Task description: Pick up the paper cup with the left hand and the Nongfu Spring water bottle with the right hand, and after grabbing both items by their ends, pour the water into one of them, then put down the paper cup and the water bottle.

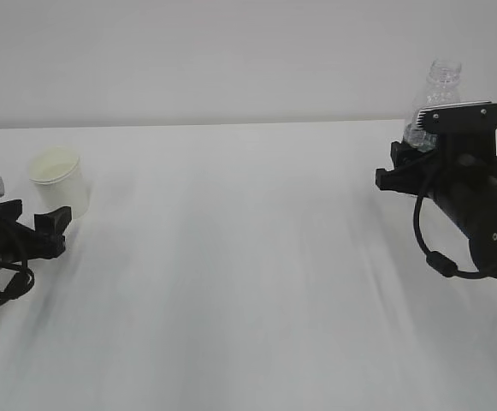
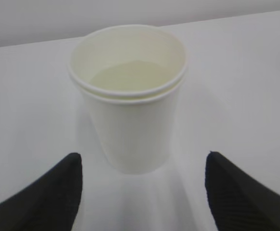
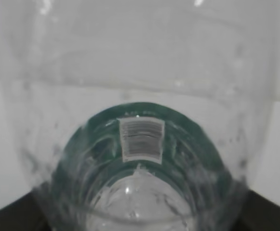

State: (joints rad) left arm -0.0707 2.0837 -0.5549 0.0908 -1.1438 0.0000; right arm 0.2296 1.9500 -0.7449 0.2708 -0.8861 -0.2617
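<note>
The off-white paper cup [image 1: 58, 180] stands upright on the white table [image 1: 248, 274] at the left. My left gripper [image 1: 58, 231] sits low just in front of it, open. In the left wrist view the cup [image 2: 130, 115] rises a little beyond the gripper [image 2: 143, 159], clear of both black fingertips [image 2: 67, 183]. At the right, the clear Nongfu Spring water bottle [image 1: 440, 86] stands upright in my right gripper [image 1: 393, 167]. Its neck shows above the wrist plate and its base is hidden. The bottle [image 3: 140, 144], green label and water [image 3: 140, 202] fill the right wrist view, its walls against both fingers [image 3: 14, 219].
A plain pale wall [image 1: 231, 51] rises behind the table's far edge. A black cable [image 1: 432, 248] loops below the right wrist. Another cable [image 1: 0, 287] curls on the table by the left arm.
</note>
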